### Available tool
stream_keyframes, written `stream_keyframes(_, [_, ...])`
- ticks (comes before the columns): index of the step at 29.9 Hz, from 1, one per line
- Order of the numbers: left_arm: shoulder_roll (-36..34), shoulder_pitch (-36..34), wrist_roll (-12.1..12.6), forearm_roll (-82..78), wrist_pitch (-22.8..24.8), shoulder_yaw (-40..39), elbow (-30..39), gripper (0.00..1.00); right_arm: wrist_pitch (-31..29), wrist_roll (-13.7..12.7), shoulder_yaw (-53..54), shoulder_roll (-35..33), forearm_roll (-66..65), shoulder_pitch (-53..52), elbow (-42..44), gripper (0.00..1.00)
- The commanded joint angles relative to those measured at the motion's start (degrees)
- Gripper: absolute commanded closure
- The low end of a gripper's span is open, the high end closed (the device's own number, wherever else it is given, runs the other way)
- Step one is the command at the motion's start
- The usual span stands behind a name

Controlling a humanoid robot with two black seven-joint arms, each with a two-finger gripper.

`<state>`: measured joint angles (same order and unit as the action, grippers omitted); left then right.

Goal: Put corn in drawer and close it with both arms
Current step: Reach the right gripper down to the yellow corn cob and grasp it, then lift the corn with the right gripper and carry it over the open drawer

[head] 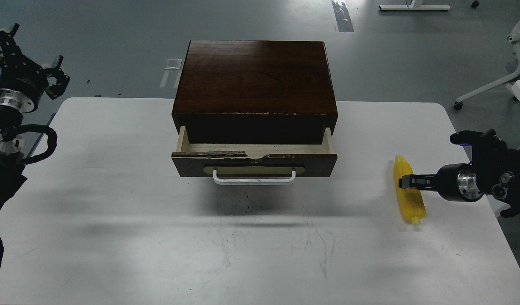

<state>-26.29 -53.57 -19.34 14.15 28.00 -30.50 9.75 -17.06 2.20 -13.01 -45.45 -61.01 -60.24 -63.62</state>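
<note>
The yellow corn [409,195] lies on the white table [116,220] at the right, tip pointing away from me. My right gripper [405,182] reaches in from the right and sits over the middle of the cob. Its fingers show as one dark bar, so their state is unclear. The drawer [254,163], with its white handle [254,178], is pulled partly out of the dark cabinet [255,76]. Its pale inside [260,148] holds nothing I can see. My left gripper [57,78] is raised at the far left beyond the table edge, fingers apart and empty.
The cabinet stands at the table's back middle. White chair or desk legs [497,80] stand on the grey floor at the far right, and a strip of tape [172,63] lies on the floor behind the table. The table's right edge is close behind the corn.
</note>
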Motion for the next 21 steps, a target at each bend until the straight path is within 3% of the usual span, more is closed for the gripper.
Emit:
stream_keyframes(1, [-0.4,0.0,0.0,0.0,0.0,0.0,0.0,0.02,-0.2,0.0,0.3,-0.4,0.0,-0.9,-0.1,0.72])
stream_keyframes(11, [-0.8,0.1,0.6,-0.6,0.0,0.6,0.0,0.02,-0.5,0.5,1.0,-1.7,-0.4,-15.9,-1.0,0.77])
stream_keyframes(21, [-0.4,-0.6,1.0,-1.0,0.0,1.0,0.3,0.02,-0.6,5.0,1.0,1.9,-6.2,-35.9,-3.8,0.83])
